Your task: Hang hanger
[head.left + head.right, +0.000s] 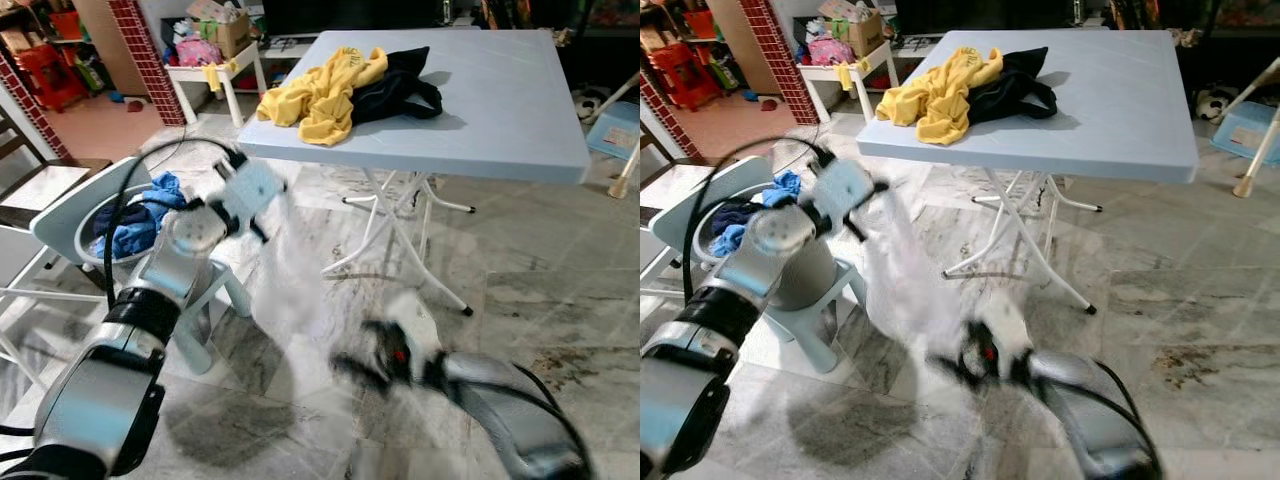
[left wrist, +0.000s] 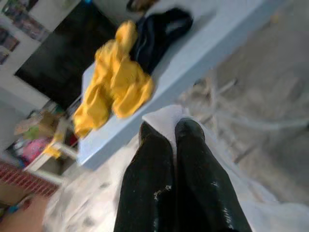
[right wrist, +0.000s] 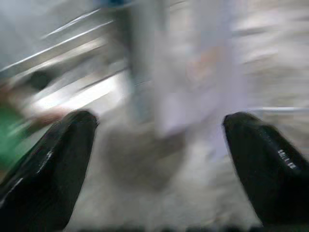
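**While pinching a white cloth [image 2: 164, 115] beside the blue table [image 1: 500, 110]**

Left gripper [image 2: 173, 129]: raised at left centre of the head views, just off the table's near left corner; black fingers pressed together, clamped on a fold of the white cloth. Cloth: trailing down from that grip toward lower centre as a pale, smeared streak.

Right gripper [image 3: 159, 121]: low at bottom centre of the head views, over the marble floor [image 1: 560, 290], heavily blurred; fingers spread wide apart, holding nothing, with pale blurred cloth lying beyond the gap.

Hanger: cannot be told apart from the blurred white cloth; place uncertain.

Table: at upper centre and right, standing on white folding legs. On its far left part, a crumpled yellow garment [image 1: 320, 90], touching a black garment [image 1: 395, 88] just to its right.

At left edge, below the left arm: a white basket [image 1: 55, 228] holding blue clothes [image 1: 140, 222], well apart from the table's garments. At upper left: a red brick pillar [image 1: 145, 55] and a cluttered small white table [image 1: 215, 72].
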`<state>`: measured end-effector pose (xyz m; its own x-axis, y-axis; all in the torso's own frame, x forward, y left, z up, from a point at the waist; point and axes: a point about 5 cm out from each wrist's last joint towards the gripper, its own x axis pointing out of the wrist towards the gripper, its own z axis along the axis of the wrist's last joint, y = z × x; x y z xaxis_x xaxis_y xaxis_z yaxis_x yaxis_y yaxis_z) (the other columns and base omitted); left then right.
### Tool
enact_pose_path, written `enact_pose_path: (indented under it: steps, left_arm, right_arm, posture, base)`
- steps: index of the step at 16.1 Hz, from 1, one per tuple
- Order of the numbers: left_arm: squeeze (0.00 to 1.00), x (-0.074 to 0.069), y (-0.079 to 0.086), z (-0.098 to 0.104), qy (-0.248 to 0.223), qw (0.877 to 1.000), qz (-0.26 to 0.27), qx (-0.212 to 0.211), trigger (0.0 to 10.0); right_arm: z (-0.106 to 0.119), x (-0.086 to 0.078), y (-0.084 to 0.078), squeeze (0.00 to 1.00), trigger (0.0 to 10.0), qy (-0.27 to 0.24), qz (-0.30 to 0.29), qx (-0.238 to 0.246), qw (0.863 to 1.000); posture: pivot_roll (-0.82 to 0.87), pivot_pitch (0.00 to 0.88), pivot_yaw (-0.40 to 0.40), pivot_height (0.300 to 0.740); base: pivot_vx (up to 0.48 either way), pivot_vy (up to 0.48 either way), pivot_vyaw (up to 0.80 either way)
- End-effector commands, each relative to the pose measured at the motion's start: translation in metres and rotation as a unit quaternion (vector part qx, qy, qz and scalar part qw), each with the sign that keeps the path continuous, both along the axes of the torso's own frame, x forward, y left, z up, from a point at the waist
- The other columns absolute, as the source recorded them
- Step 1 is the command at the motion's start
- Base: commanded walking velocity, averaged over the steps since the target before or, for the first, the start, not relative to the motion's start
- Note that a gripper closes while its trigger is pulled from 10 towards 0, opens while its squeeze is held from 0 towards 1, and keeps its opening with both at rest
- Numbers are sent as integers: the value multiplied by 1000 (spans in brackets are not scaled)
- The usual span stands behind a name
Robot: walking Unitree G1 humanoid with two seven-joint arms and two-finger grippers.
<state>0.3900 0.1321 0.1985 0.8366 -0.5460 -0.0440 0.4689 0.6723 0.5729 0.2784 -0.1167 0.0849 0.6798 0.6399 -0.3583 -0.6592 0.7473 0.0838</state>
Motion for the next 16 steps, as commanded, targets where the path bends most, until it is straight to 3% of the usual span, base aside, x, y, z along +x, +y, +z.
enact_pose_path:
  steps: [1, 3, 4, 7, 9, 12, 13, 16]
  left_arm:
    - [0, 0, -4, 10, -9, 999, -26, -21, 10000]
    - [0, -11, -21, 12, 0, 994, -103, -33, 10000]
    - [0, -14, -24, 11, 1, 993, -116, -35, 10000]
    - [0, -18, -28, 4, -2, 991, -135, -26, 10000]
    - [0, -20, -29, 7, -4, 989, -146, -21, 10000]
    - [0, -19, -27, 19, -23, 989, -141, -37, 10000]
    - [0, -19, -27, 24, -34, 989, -136, -35, 10000]
    - [0, -18, -22, 32, -48, 990, -127, -39, 10000]
  right_arm:
    - [-1, 12, -8, 0, 10000, -3, -78, -6, 997]
    - [3, 21, -6, 0, 10000, -1, -123, 25, 992]
    - [4, 23, -4, 0, 10000, 4, -132, 31, 991]
    - [4, 33, 5, 0, 10000, 39, -132, 43, 990]
    - [-4, 38, 0, 0, 10000, 73, -147, 29, 986]
    - [-9, 43, -3, 0, 10000, 82, -173, 20, 981]
    - [-13, 43, -1, 0, 0, 81, -173, 16, 981]
    - [-21, 38, 2, 0, 0, 97, -169, 8, 981]
  posture:
    - [-64, 54, 128, 740]
    - [-62, 57, 137, 740]
    - [-61, 58, 140, 740]
    - [-54, 63, 143, 740]
    - [-51, 65, 142, 740]
    - [-49, 66, 142, 740]
    - [-46, 65, 143, 740]
    - [-40, 64, 141, 740]
  base:
    - [0, 0, 0]
    - [0, 0, 0]
    - [0, 0, 0]
    - [0, 0, 0]
    - [0, 0, 0]
    - [0, 0, 0]
    - [0, 0, 0]
    - [0, 0, 0]
